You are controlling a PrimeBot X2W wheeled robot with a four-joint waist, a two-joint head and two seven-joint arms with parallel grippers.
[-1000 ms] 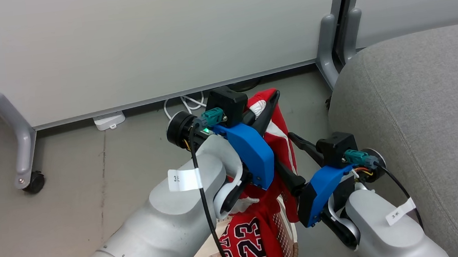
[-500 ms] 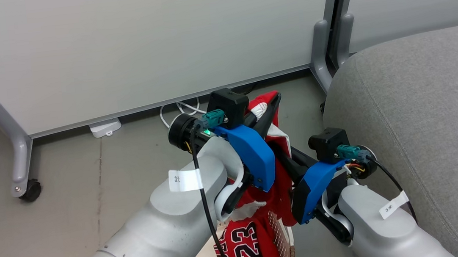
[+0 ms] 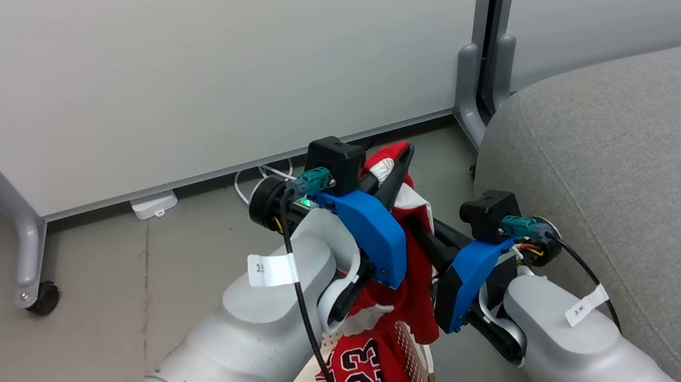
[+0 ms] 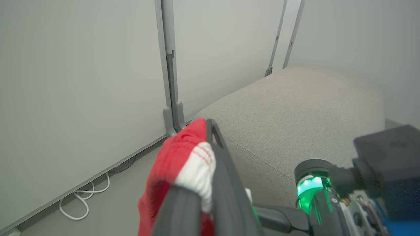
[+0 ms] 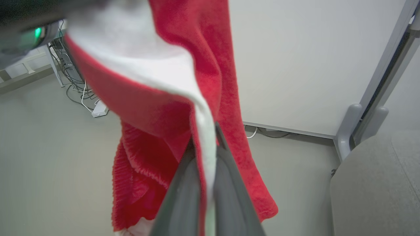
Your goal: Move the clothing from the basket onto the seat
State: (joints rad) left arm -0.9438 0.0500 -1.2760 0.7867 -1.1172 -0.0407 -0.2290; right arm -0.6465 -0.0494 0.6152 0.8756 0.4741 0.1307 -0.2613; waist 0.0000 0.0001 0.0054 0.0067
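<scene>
In the head view the left gripper [image 3: 401, 155] is holding a bunched red-and-white edge of the shorts [image 3: 416, 259] clamped between its two dark fingers, just above the middle of the picture. The shorts are hanging down from that hold towards 6 o'clock, clear of the floor [image 3: 138, 313]. The right gripper [image 3: 422, 231], reaching in from 4 o'clock, is pinching the same shorts lower down, shut tight on the cloth. In the right wrist view the white stripe is running straight down between its fingers [image 5: 229, 196], and red cloth is draping on both sides of them. In the left wrist view the left fingers [image 4: 224, 183] are squeezing a red fold with a white band, with almost no gap between them.

The jersey [image 3: 362, 366], its number 23 facing up, is lying at 6 o'clock, draped over the basket [image 3: 419, 363]. The basket's perforated cream wall is showing just on the 3 o'clock side of the jersey, at the bottom edge. Whether the lower end of the shorts is touching the jersey cannot be told.

The seat [image 3: 631, 186] is taking up the 3 o'clock side, bare grey fabric, with the right arm just beside its rounded edge. The shorts are hanging apart from it, on its 9 o'clock side.

At 12 o'clock a white partition [image 3: 208, 72] is standing on the floor. A white cable [image 3: 249, 185] is looping at its foot, and a caster [image 3: 42, 298] is sitting at 9 o'clock.
</scene>
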